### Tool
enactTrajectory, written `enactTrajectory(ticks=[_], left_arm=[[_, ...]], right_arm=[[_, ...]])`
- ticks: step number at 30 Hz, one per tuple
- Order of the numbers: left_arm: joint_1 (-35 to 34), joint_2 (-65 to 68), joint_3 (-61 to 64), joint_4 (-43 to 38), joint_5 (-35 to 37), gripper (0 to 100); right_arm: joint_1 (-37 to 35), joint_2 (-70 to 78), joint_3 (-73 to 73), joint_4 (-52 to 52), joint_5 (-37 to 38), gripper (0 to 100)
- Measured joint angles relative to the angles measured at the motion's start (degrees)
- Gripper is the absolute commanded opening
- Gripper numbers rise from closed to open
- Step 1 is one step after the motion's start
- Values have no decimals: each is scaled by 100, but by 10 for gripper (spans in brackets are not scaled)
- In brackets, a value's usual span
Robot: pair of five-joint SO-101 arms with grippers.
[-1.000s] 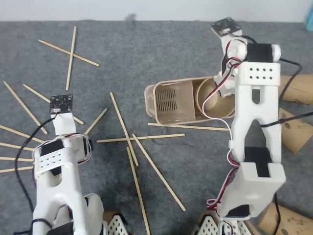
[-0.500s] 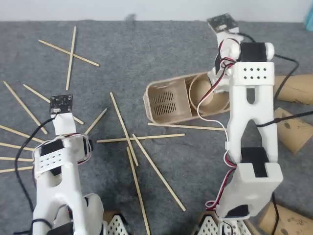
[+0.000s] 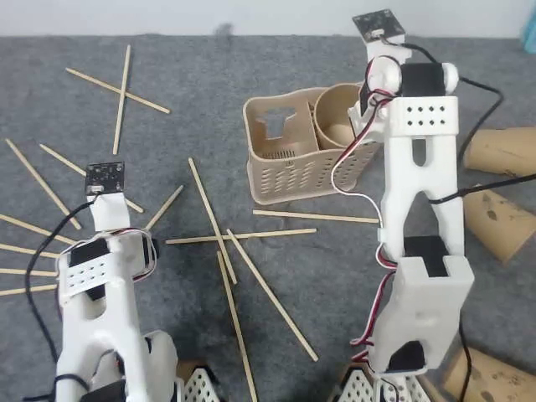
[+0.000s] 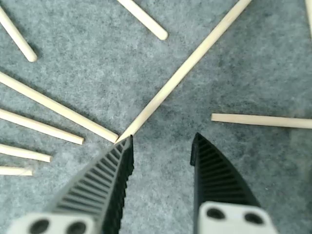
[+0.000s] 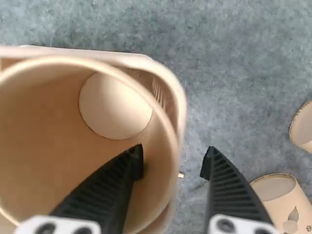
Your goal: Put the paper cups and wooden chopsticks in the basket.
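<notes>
The beige slotted basket (image 3: 293,172) stands upright at the middle right with a paper cup (image 3: 337,117) in its right compartment. My right gripper (image 5: 171,148) is open astride that end: one finger is inside the cup (image 5: 73,146), the other outside the basket wall (image 5: 176,105), with a sliver of carpet between them. Wooden chopsticks (image 3: 243,237) lie scattered over the grey carpet. My left gripper (image 4: 161,141) is open low over the carpet at the left, nothing between its fingers; a chopstick (image 4: 185,68) ends at one fingertip.
Two paper cups (image 3: 502,151) (image 3: 501,222) lie on their sides right of the right arm (image 3: 419,193), and another (image 3: 494,381) at the bottom right corner. Several chopsticks (image 3: 33,226) fan out left of the left arm (image 3: 100,276). One chopstick (image 3: 318,217) lies just in front of the basket.
The basket, lying on its side a second ago, has been tipped upright with the cup in it as the right arm swung toward the back. The left arm has not moved.
</notes>
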Motion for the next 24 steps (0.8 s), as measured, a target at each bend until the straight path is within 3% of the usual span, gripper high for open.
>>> enactTrajectory(ticks=[11,17,24], left_arm=[[0,0,0,0,0,184],[0,0,0,0,0,184],[0,0,0,0,0,184]], right_arm=[[35,-1055,0,0,-18,203],[334,-1459,62,26,-510,202],[352,-1486,378,26,-571,202]])
